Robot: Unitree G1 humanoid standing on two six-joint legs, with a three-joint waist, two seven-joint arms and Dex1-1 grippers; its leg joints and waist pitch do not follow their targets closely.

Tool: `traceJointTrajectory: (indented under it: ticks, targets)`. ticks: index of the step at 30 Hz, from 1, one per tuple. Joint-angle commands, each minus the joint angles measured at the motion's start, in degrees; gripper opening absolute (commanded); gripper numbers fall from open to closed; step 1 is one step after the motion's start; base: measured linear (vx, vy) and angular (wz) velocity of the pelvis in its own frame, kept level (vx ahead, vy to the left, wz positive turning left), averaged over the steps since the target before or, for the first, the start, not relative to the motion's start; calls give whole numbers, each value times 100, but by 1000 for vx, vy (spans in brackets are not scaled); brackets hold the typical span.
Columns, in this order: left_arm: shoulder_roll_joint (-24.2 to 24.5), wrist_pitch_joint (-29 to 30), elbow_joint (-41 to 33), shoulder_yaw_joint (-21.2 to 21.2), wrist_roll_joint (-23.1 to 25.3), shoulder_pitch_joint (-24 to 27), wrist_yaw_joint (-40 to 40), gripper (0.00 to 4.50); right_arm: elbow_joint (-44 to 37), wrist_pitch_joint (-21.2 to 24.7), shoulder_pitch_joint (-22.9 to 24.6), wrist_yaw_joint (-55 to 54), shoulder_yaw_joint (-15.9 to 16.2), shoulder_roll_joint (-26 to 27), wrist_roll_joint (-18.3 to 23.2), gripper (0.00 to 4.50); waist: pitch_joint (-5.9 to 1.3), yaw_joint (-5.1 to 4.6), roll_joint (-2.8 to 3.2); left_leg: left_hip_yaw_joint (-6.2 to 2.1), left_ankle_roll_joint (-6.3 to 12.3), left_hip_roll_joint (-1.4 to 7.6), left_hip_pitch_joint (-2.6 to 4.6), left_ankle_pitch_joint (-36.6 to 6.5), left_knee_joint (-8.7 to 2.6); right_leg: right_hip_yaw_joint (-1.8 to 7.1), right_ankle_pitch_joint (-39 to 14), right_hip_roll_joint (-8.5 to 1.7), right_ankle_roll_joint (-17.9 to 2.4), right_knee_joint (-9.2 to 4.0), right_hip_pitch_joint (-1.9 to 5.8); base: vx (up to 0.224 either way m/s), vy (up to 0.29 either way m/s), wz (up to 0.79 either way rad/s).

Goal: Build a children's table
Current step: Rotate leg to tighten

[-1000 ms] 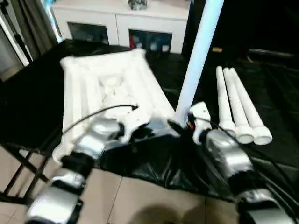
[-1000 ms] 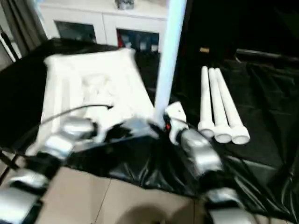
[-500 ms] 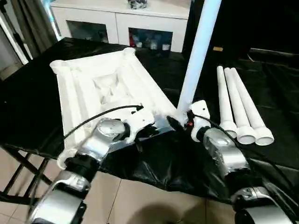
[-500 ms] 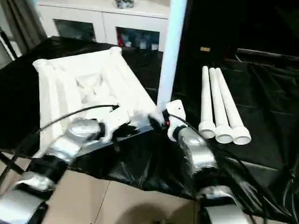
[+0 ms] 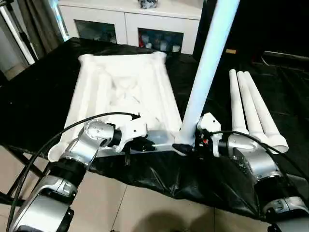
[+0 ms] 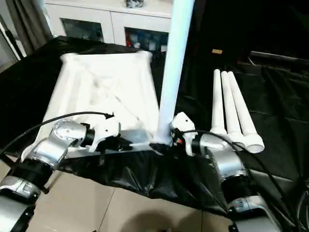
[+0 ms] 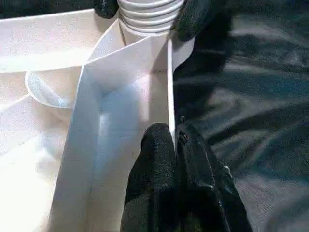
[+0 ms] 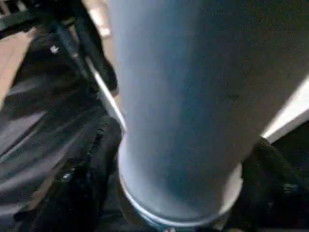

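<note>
- The white table top (image 5: pixel 123 99) lies upside down, ribs up, on the black-draped surface (image 5: pixel 38 96), with its near edge close to the surface's front edge.
- One white leg (image 5: pixel 205 67) stands upright at the top's near right corner, its wide threaded foot sitting at the round corner socket (image 7: pixel 147 12); the leg rises out past the picture's upper edge.
- The right claw (image 5: pixel 186 146) grips the base of this upright leg: in the right wrist view the leg's tube sits between its two black fingers (image 8: pixel 91 174), one on each side.
- The left claw (image 7: pixel 175 145) is pinched shut on the thin near rim of the table top, a short way along from the socket corner; its two black fingers (image 7: pixel 157 150) press together with the rim's white wall between them.
- In the head views the left claw shows at the middle of the top's near edge, the silver left forearm (image 5: pixel 87 145) reaching in from the lower left, a black cable arching over it.
- Three more white legs (image 5: pixel 251 108) lie side by side, touching each other, on the black surface to the right of the top and well apart from it, their wide open ends toward the robot.
- Beyond the surface stands a white cabinet (image 5: pixel 130 24) with glass doors.
- Beige floor tiles (image 5: pixel 145 212) show below the surface's front edge.
</note>
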Motion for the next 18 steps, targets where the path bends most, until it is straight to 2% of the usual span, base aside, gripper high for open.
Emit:
traceJointTrajectory:
  ticks: [1, 2, 3, 7, 9, 10, 11, 13, 14, 17, 18]
  targets:
    - [-60, -84, 64, -93, 24, -159, 43, 0, -172, 56, 36, 331, 330, 108, 112, 307, -354, 9, -21, 10, 547, 145, -73, -647, -374, 353, -1352, -403, -1100, -410, 379, 0, 0, 0]
    - [-59, -93, 83, -88, 26, -170, 34, 0, -167, 61, 30, 337, 329, 112, 114, 307, -360, 14, -23, 7, 522, 145, -67, -628, -374, 353, -1351, -403, -1089, -408, 376, 0, 0, 0]
    - [-57, -97, 99, -83, 30, -185, 27, 0, -165, 69, 24, 336, 327, 129, 124, 287, -362, 17, -19, 5, 502, 144, -69, -616, -377, 353, -1327, -401, -1087, -404, 380, 0, 0, 0]
    - [-103, 16, 41, -43, -19, -174, 104, 0, -192, 92, 78, 216, 304, 236, 138, 276, -369, 23, -8, 2, 487, 145, -75, -556, -374, 353, -1179, -401, -1127, -383, 384, 0, 0, 0]
    - [-240, 207, 81, 26, 9, -181, 449, 0, -86, 134, 85, -316, 206, 403, 8, 273, -362, 12, -15, 0, 449, 139, -70, -584, -382, 351, -1242, -400, -1113, -396, 380, 0, 0, 0]
    - [-389, 389, 112, 93, 46, -205, 818, 0, 114, 123, 36, -961, 104, 589, -170, 272, -344, -15, -13, 4, 371, 133, -66, -645, -389, 352, -1416, -396, -1068, -417, 361, 0, 0, 0]
    - [-389, 389, 112, 93, 46, -205, 818, 0, 114, 123, 36, -961, 104, 589, -170, 272, -336, -22, -18, -1, 334, 118, -60, -711, -392, 344, -1595, -398, -1017, -444, 362, 0, 0, 0]
    - [-745, 660, 124, 163, 155, -241, 1532, 0, 580, 45, -105, -2315, -124, 1024, -437, 271, -325, -68, -16, -9, 216, 111, -48, -815, -404, 339, -2023, -401, -878, -489, 341, 0, 0, 0]
    - [-924, 793, 140, 195, 166, -248, 1789, 0, 758, 84, -174, -2774, -233, 1214, -443, 271, -321, -83, -16, -13, 183, 106, -43, -849, -405, 334, -2127, -402, -845, -502, 338, 0, 0, 0]
    - [-1384, 1006, 191, 181, 229, -254, 2342, 0, 1107, 182, -333, -3746, -480, 1702, -372, 270, -311, -120, -14, -2, 191, 79, -8, -985, -396, 324, -2515, -389, -713, -581, 295, 0, 0, 0]
    - [-1564, 1036, 177, 112, 275, -241, 2477, 0, 1187, 132, -385, -4040, -464, 1884, -427, 270, -321, -114, -16, -5, 215, 76, -21, -962, -395, 322, -2499, -390, -690, -583, 306, 0, 0, 0]
